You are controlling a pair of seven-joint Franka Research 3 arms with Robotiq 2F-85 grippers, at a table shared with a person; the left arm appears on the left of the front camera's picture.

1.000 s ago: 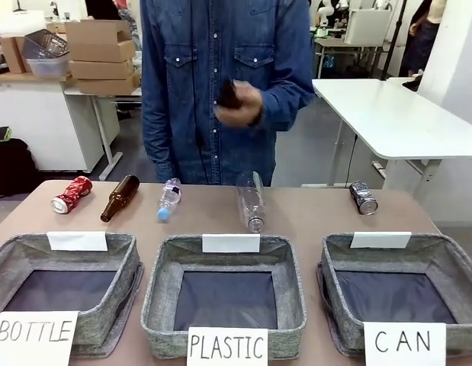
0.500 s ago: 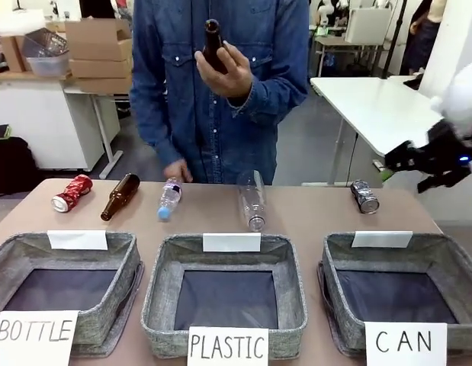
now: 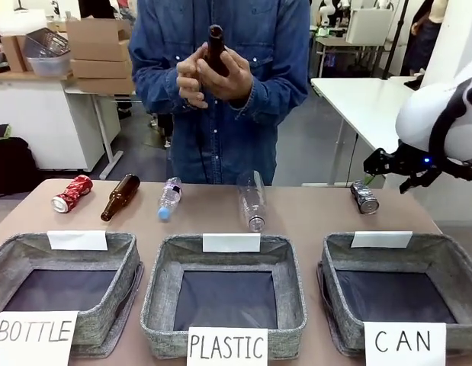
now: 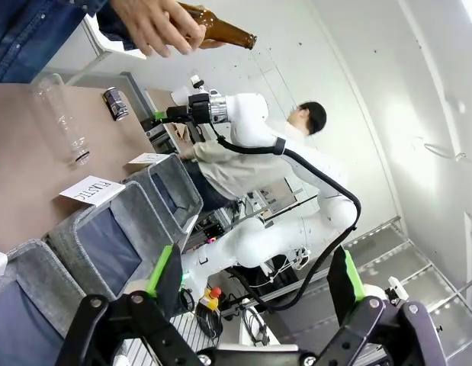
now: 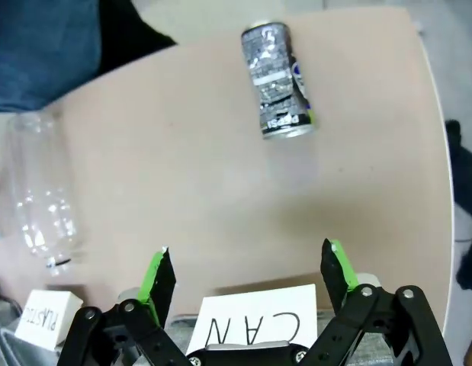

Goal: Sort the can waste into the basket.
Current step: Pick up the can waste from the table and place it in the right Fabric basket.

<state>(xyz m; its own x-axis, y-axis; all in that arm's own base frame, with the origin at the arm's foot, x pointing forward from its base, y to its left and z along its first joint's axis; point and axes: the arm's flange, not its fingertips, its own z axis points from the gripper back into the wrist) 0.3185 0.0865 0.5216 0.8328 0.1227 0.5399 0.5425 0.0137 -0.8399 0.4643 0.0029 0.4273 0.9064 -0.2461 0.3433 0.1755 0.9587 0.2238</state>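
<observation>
The dark can (image 3: 364, 197) lies on its side at the far right of the table (image 3: 312, 217), behind the CAN basket (image 3: 430, 242) and apart from it. The red can (image 3: 72, 194) lies at the far left, beside a brown bottle (image 3: 119, 197). The right gripper (image 3: 384, 174) hovers near the dark can with its jaws spread wide and empty. In its wrist view the can lies ahead of the fingers (image 5: 158, 278), untouched. The left gripper (image 4: 255, 274) is also spread and holds nothing. A small bottle (image 3: 168, 200) and a clear bottle (image 3: 252, 200) lie behind the PLASTIC basket (image 3: 163, 255). The person's hands (image 3: 213, 76) hold a second bottle (image 3: 214, 47) at chest height.
</observation>
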